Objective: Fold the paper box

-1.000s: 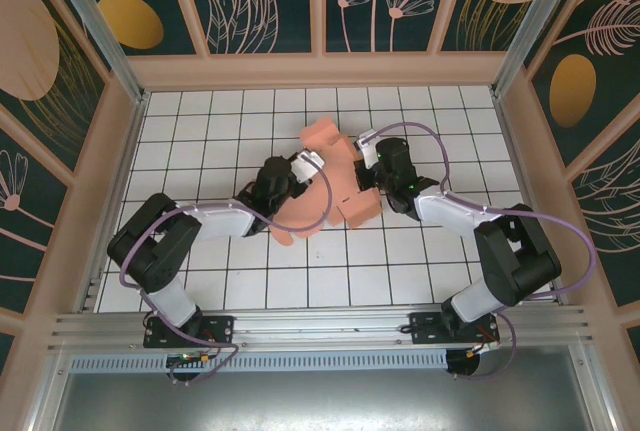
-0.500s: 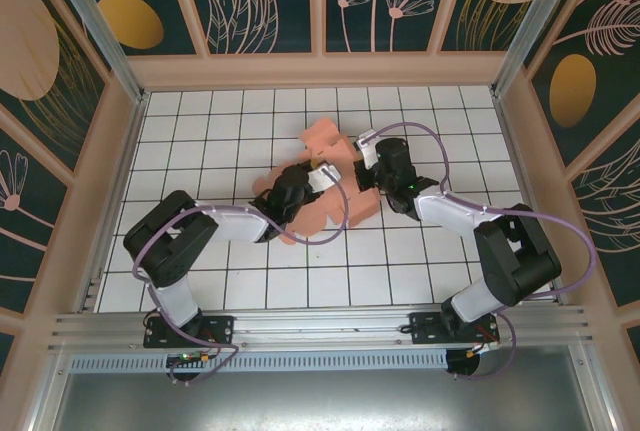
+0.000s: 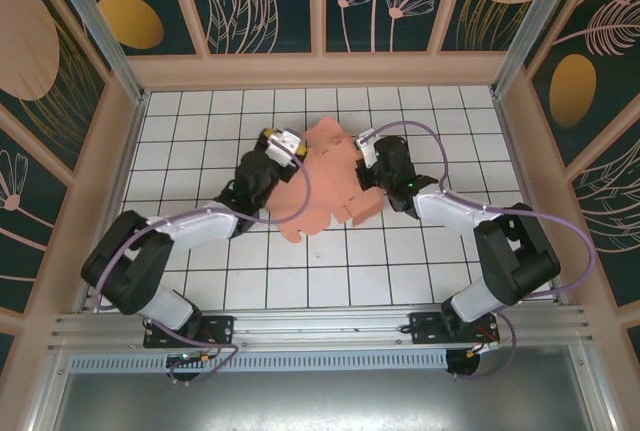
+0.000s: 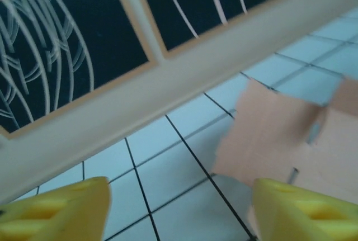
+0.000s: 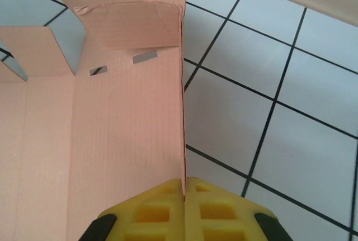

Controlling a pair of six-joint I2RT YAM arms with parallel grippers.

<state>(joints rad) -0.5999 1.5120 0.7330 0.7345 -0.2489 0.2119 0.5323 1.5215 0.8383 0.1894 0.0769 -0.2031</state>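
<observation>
Since half a second ago the left gripper (image 3: 283, 141) has swung off the paper box (image 3: 322, 186) toward the far left, and the sheet now lies flatter and more spread out. Its jaws stand wide apart with nothing between them. In the left wrist view the two yellow fingertips (image 4: 59, 210) sit in the lower corners, the left over bare tile and the right over the box, and a squarish flap of the box (image 4: 274, 135) lies just beyond them on the right. The right gripper (image 5: 183, 196) has its jaws pressed together on the thin edge of an upright card wall, with the yellow pads (image 5: 151, 213), moulded with square recesses, meeting on either side of it. The box (image 5: 123, 135) is salmon-pink thin card, matte with a faint fine grain. The right wrist view shows a flap bent inward at the wall's far end and two small slots (image 5: 145, 57) cut near it, details too small to read from above. The top view gives the whole outline: a die-cut sheet with rounded flaps at its near edge, lying mid-bench between the two grippers, the right gripper (image 3: 368, 166) at its right side. The bench (image 3: 190, 141) is glossy white tile ruled with dark lines. Past it, the left wrist view shows the far wall (image 4: 168, 79), a pale tan frame around dark panels with thin white line drawings.
</observation>
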